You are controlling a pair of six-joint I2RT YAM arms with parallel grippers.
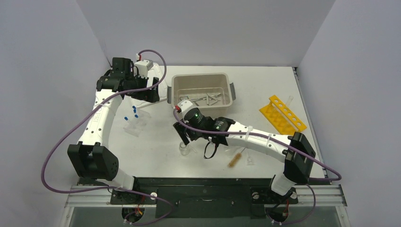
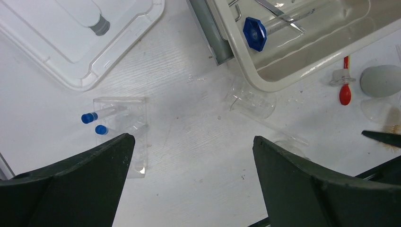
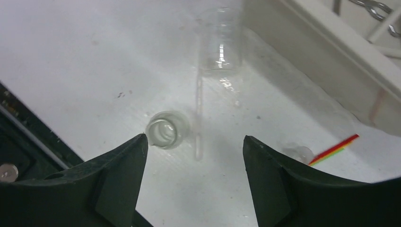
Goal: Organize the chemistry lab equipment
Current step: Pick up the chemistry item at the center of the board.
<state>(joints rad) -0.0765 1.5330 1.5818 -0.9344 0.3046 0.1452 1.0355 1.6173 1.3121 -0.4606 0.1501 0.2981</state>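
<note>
Desk (image 1: 156, 158) was a white slab, scuffed and speckled in the wrist views, boxed in by plain pale grey walls on three sides. Beige tub (image 1: 201, 76) sat far-middle, with a yellow rack (image 1: 282, 115) to its right. White lid (image 2: 123, 42) lay flat on the desk off the tub's other side.

Left tool (image 2: 192, 138): fingers wide apart, nothing between them, above bare desk between the clear rack (image 2: 137, 142) and the tub.
Right tool (image 3: 195, 139): also spread, gripping nothing, low over loose glassware near the tub's near-left corner.

Orientations:
- blue-capped tube (image 2: 101, 114) was in the clear rack, long axis roughly left-right in the left wrist view, cap pointing away from the tub. Second blue cap (image 2: 100, 129) sat just beside it; its axis was unclear.
- measuring cylinder (image 2: 257, 32) was inside the tub, blue base near the corner, body running diagonally across the floor beside the metal forceps (image 2: 279, 10).
- small vial (image 3: 163, 131) stood upright, mouth up, just ahead of one right-tool finger.
- glass rod (image 3: 198, 118) lay flat, axis running away from the right wrist camera toward the beaker (image 3: 221, 47). Couldn't tell whether the beaker was upright or tipped.
- striped spatula (image 3: 333, 149) lay flat on a diagonal, near the tub wall.
- brush (image 1: 235, 158) lay flat, right of the right tool and apart from it, axis diagonal, brown bristles at the near end.
</note>
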